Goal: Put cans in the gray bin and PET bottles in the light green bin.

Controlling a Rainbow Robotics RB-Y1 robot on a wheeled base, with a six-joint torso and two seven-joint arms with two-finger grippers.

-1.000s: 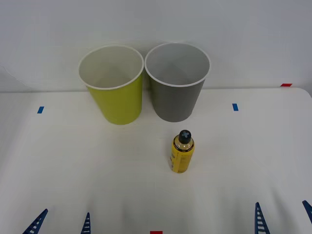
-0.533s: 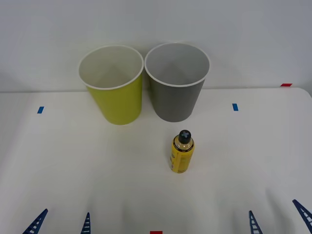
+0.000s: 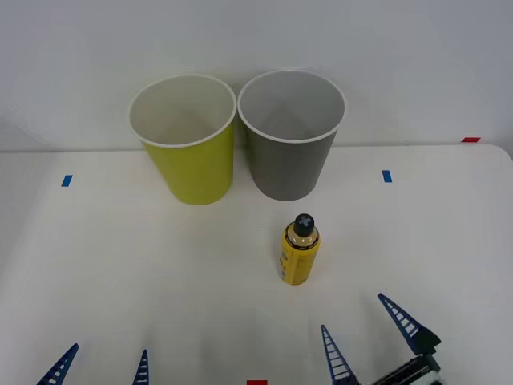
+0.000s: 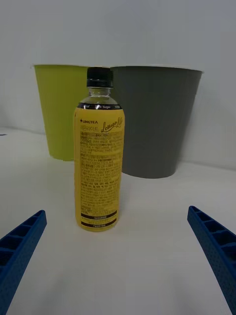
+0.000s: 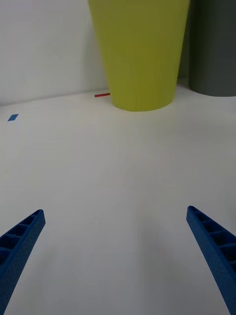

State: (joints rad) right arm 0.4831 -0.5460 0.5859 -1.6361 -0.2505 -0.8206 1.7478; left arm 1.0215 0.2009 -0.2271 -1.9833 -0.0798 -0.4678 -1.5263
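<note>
The right gripper point(image 3: 365, 327) hangs low, fingers spread wide, squared up to the upright PET bottle point(image 3: 300, 250) on the tabletop point(image 3: 120, 265), just before the gray bin point(image 3: 290, 136) (its home, the light green bin point(image 3: 186, 140), adjoins). The left gripper point(image 3: 100, 362) waits near the tabletop's edge, fingers wide.

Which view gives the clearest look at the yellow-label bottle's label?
The right wrist view: the bottle stands upright and close, label facing the camera, between the open right pincer fingers' line of sight. The front view shows it smaller, from above, mostly cap and shoulder. The left wrist view faces the light green bin instead.
</note>
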